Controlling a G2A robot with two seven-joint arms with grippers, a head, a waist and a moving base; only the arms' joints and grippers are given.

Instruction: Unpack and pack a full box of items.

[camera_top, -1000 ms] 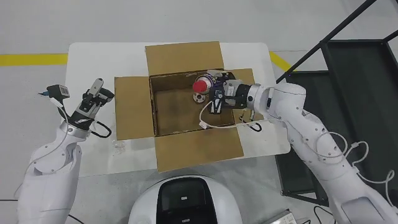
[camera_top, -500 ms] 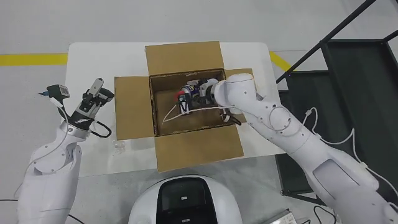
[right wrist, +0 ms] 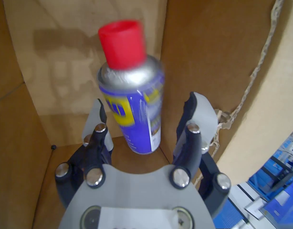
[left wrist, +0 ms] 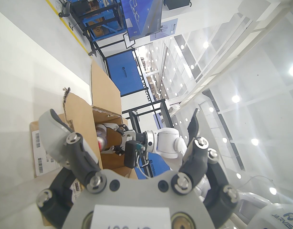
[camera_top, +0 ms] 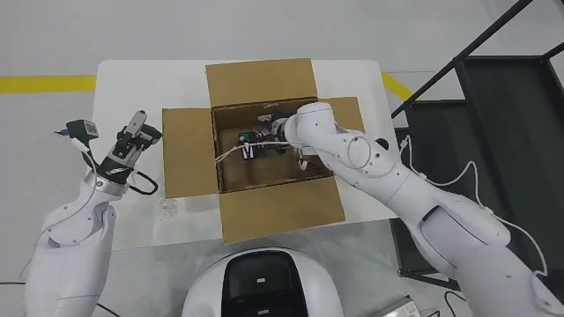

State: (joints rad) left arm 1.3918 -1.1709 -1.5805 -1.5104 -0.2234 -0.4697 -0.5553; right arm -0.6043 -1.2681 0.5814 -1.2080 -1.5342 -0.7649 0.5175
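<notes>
L gripper (camera_top: 141, 128) sits nearest, over the table (camera_top: 132, 79) beside the box's left flap, fingers spread, nothing in it. R gripper (right wrist: 146, 113) is down inside the box (right wrist: 208, 36), claw apart, a finger on each side of the spray can (right wrist: 132, 101) w/ gaps, so no grip. The can stands approx upright on the box floor near the middle, red cap (right wrist: 122, 44) up. Likely rigid metal, smooth and slick, some weight if full, tall so tips easily. Best hold: across mid-body, not the cap, which may pop off.
</notes>
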